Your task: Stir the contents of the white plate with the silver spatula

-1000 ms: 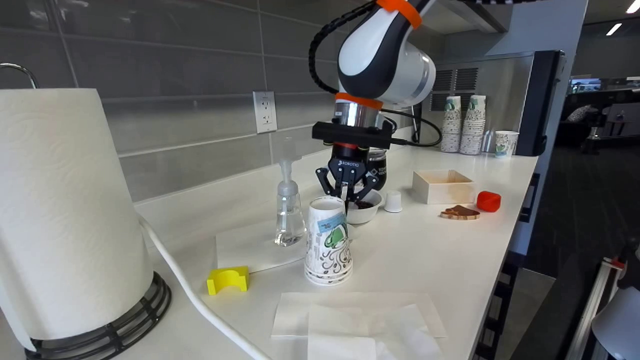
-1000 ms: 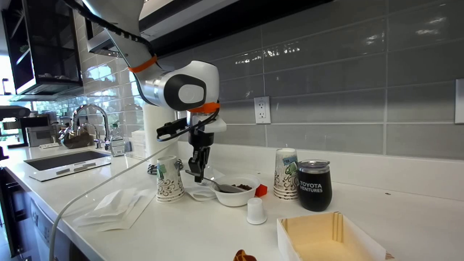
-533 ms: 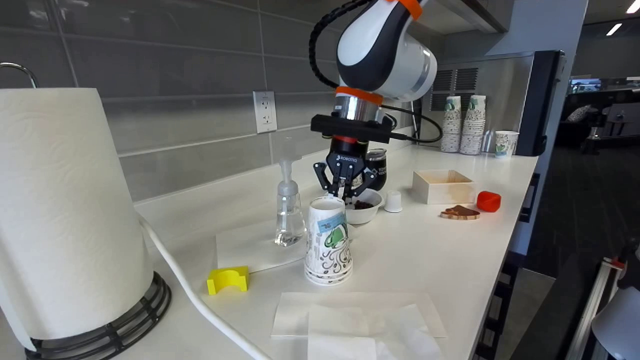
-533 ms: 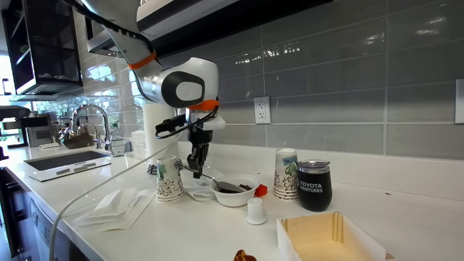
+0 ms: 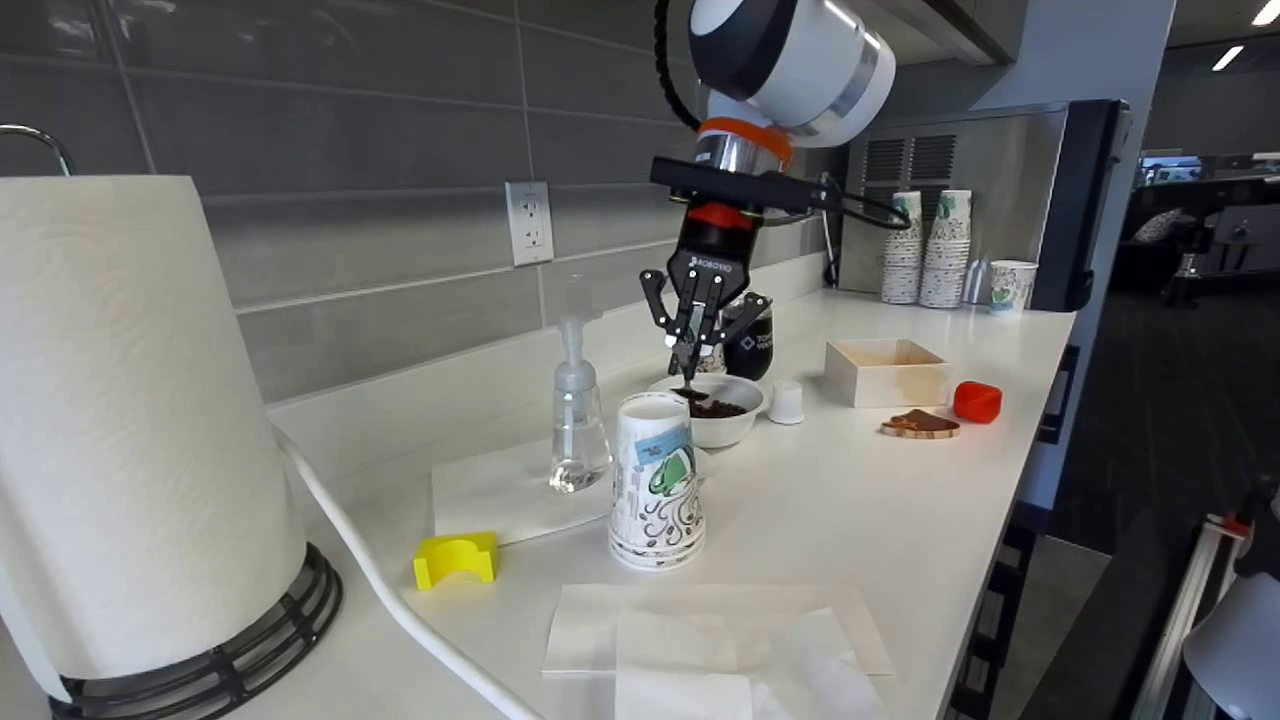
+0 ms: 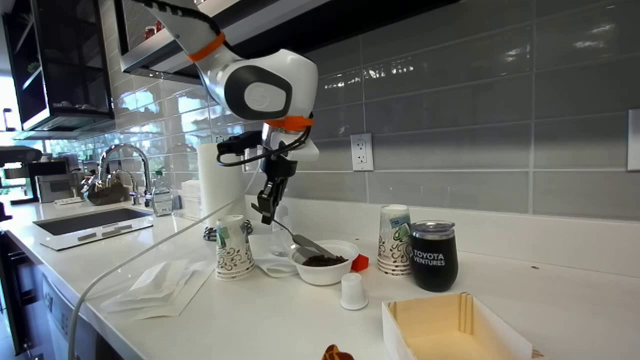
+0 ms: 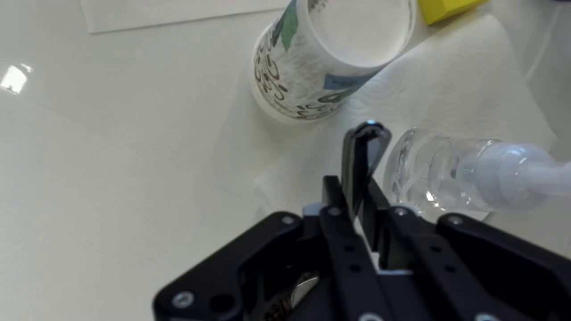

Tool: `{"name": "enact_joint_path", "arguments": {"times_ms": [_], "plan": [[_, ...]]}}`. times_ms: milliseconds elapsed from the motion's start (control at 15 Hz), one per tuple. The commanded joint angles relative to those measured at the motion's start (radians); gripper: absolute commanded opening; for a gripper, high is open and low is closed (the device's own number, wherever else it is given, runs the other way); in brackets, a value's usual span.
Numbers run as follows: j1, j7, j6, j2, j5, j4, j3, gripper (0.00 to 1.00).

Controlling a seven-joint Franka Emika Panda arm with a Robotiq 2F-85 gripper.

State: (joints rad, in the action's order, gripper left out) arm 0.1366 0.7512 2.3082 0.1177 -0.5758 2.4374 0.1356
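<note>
The white plate is a shallow white bowl [image 6: 322, 275], also in an exterior view [image 5: 728, 432]. It holds dark red-brown bits [image 6: 323, 261]. My gripper [image 6: 268, 217] is above and to the side of the bowl, in an exterior view also [image 5: 686, 368], shut on the silver spatula's handle. The spatula [image 6: 311, 245] slants down, its blade over the bowl; whether it touches the bits I cannot tell. In the wrist view the gripper [image 7: 355, 191] pinches the handle, whose end [image 7: 366, 142] sticks out past the fingertips. A sliver of bowl rim [image 7: 305, 288] shows between the gripper links.
An upturned stack of printed paper cups [image 5: 655, 490] and a clear soap bottle [image 5: 580, 440] stand close to the gripper. A small white cup [image 6: 353, 292], a red piece [image 6: 360, 263], more printed cups [image 6: 394, 245] and a black tumbler [image 6: 434, 260] surround the bowl. A wooden box [image 5: 885, 378] stands beyond.
My gripper has risen and tilted, lifting the spatula; its handle slants more steeply and the blade sits higher over the bowl. More of the dark bits show. The bowl has not moved.
</note>
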Motion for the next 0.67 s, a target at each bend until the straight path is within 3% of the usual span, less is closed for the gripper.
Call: {"name": "enact_joint_path", "arguments": {"times_ms": [0,267,600], "plan": [[-0.031,-0.118,-0.148,0.006,-0.088,-0.045,-0.057,0.04],[-0.067,-0.199,-0.242,-0.052,-0.142,-0.091,-0.097,0.04],[-0.081,-0.232,-0.3,-0.144,-0.179,-0.146,-0.096,0.04]]}}
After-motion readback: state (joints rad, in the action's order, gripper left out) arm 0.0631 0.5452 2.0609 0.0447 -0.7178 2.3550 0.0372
